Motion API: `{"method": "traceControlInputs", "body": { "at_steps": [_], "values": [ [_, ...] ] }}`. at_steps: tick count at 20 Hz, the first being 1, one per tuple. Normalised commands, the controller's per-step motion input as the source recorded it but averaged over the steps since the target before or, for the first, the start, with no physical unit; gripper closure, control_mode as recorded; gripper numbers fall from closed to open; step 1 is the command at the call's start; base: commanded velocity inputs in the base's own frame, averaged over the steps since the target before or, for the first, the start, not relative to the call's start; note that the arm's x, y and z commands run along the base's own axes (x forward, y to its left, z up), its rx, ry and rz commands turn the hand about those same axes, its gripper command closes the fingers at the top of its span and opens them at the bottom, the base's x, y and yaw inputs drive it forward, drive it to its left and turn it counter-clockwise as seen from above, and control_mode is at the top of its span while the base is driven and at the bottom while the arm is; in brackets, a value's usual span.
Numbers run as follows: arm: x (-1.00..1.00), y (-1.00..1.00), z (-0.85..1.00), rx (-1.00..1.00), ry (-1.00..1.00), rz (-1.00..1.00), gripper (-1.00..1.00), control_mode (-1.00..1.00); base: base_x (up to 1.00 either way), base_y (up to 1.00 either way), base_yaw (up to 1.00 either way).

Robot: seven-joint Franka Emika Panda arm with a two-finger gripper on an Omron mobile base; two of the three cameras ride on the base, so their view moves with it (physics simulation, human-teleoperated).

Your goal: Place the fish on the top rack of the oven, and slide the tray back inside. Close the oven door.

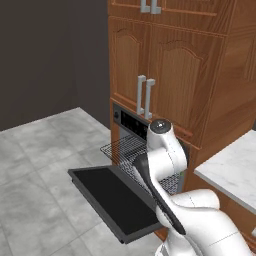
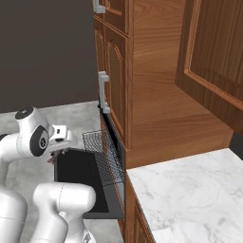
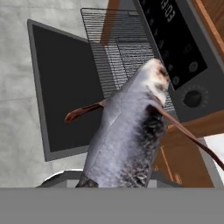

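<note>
Fish in the claw, held above the open oven, not yet set down.

Nearest the hand camera, the slender grey-brown fish [image 3: 131,135] sits clamped in the shut two-finger gripper [image 2: 56,153], hanging over the flat black oven door [image 3: 65,87], which lies folded down. Beyond it the silvery wire top rack [image 3: 118,48] is pulled out and bare, in front of the black-fronted wall oven [image 3: 179,52]. Placing, sliding in and closing are all left. The hand view shows the fish up close; the left base view shows the wooden cabinet doors [image 1: 150,65] above.

Rack [image 1: 122,147] out over open door [image 1: 112,200]
</note>
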Motion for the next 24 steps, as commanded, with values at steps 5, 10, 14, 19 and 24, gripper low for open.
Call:
{"method": "traceControlInputs", "body": {
  "at_steps": [5, 10, 14, 19, 24],
  "values": [
    [0.33, 0.0, -0.25, -0.03, 0.0, 0.0, 1.0, -1.0, 0.0, 0.0, 0.0],
    [0.36, 0.0, -0.28, -0.02, 0.0, 0.0, 1.0, -1.0, 0.0, 0.0, 0.0],
    [0.31, 0.0, -0.24, -0.03, 0.0, 0.0, 1.0, -1.0, 0.0, 0.0, 0.0],
    [0.22, 0.0, -0.16, -0.03, 0.0, 0.0, 1.0, -1.0, 0.0, 0.0, 0.0],
    [0.2, 0.0, -0.13, -0.03, 0.0, 0.01, 1.0, -1.0, 0.0, 0.0, 0.0]
  ]
}}
